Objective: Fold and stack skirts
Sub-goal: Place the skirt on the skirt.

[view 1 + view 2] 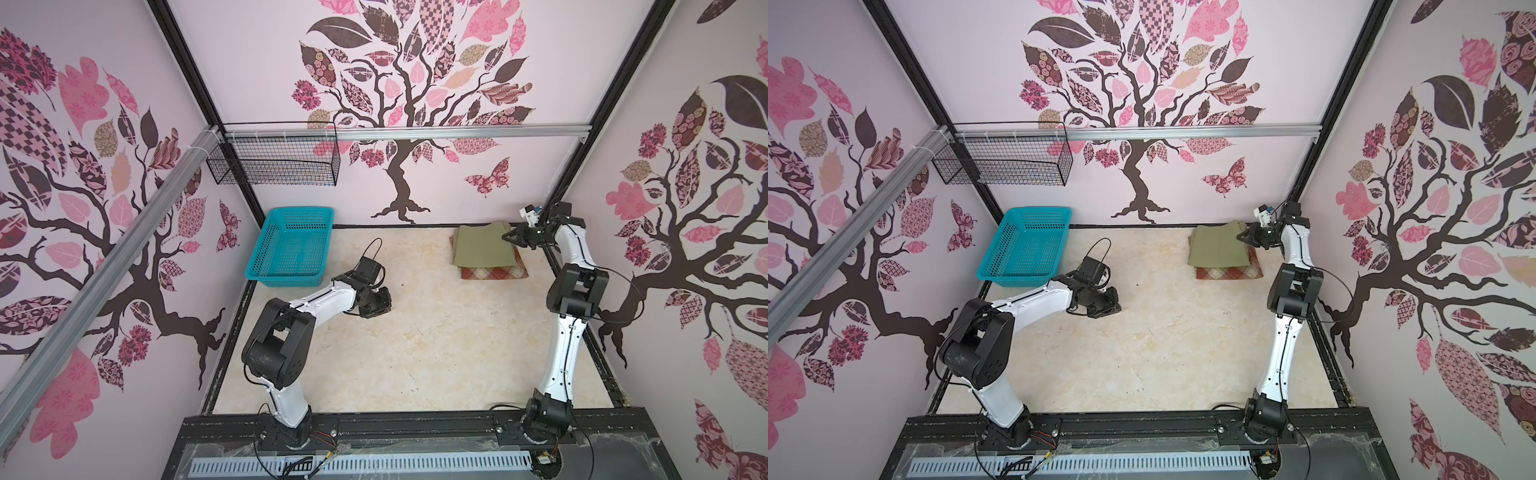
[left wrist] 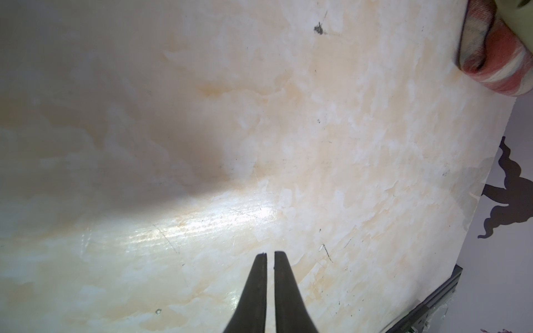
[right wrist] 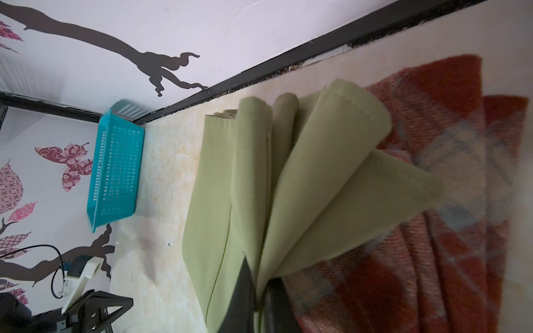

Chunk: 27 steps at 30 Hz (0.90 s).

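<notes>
**Two-skirt stack: upper piece on, grip not yet released**

- Olive-green skirt [image 1: 482,249]: folded to a rough rectangle. Lies on top of the plaid skirt at about 1 o'clock on the table, close to the back wall. Its layers on the 3 o'clock side are lifted and fan out loosely, as the right wrist view shows.
- Rust-red and cream plaid skirt [image 1: 494,272]: folded, flat on the table [image 1: 415,353]. It shows from under the green one at the 6 o'clock and 3 o'clock edges.
- Right gripper [image 1: 508,238]: at the green skirt's 3 o'clock edge, fingers pinched together on several layers of the green cloth.
- Left gripper [image 2: 270,255]: fingers together bar a thin slit, holding nothing. It hangs over bare table at about 9 o'clock, well apart from the stack.
- Turquoise basket [image 1: 291,245]: at 11 o'clock, nothing visible inside.

Step, as judged: stacking is nearly done and the green skirt's last fold is being settled.

Next move calls for lowering the pinched layers flat towards 4 o'clock, so that the edges line up. The right fingers then part and lift clear without dragging the cloth off the plaid.
</notes>
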Each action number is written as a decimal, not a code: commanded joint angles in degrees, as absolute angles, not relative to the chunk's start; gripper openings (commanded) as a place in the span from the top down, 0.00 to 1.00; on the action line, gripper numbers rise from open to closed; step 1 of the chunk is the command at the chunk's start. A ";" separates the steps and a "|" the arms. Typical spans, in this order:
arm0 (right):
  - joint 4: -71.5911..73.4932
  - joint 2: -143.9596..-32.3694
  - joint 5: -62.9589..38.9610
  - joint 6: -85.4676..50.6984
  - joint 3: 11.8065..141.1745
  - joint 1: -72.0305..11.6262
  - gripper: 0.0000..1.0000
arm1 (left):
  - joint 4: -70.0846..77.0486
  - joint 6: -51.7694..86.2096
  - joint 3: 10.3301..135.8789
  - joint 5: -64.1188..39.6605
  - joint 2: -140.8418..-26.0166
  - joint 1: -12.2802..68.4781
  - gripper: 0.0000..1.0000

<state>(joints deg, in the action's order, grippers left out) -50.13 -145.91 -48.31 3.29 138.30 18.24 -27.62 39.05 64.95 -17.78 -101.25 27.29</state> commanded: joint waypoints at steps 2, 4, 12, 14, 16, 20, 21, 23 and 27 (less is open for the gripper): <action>-48.74 -148.99 -45.17 2.37 138.44 18.39 1.00 | -27.51 39.04 67.14 -18.28 -102.55 27.13 0.89; -49.00 -149.40 -44.32 2.46 138.52 18.46 1.00 | -27.51 38.94 67.15 -18.28 -102.57 27.15 0.89; -49.38 -149.43 -38.15 3.09 138.20 17.72 1.00 | -27.43 39.10 67.10 -18.19 -102.90 27.13 0.89; -49.50 -148.95 -36.05 3.84 137.76 17.10 1.00 | -27.32 39.26 67.23 -18.31 -103.01 27.16 0.89; -48.76 -148.55 -33.88 3.87 137.06 16.79 1.00 | -27.25 39.29 67.24 -18.36 -103.14 27.16 0.89; -47.05 -147.58 -29.57 2.45 136.34 16.61 1.00 | -27.33 39.29 66.90 -18.28 -102.91 27.10 0.89; -46.61 -147.09 -28.89 2.35 135.79 16.61 1.00 | -27.34 39.33 66.78 -18.28 -102.81 27.14 0.89; -45.86 -146.26 -28.79 2.48 134.91 16.52 1.00 | -27.26 39.40 66.63 -18.22 -102.75 27.14 0.89; -44.51 -145.14 -27.18 1.81 134.00 16.52 1.00 | -26.94 39.55 66.57 -18.35 -102.84 27.16 0.89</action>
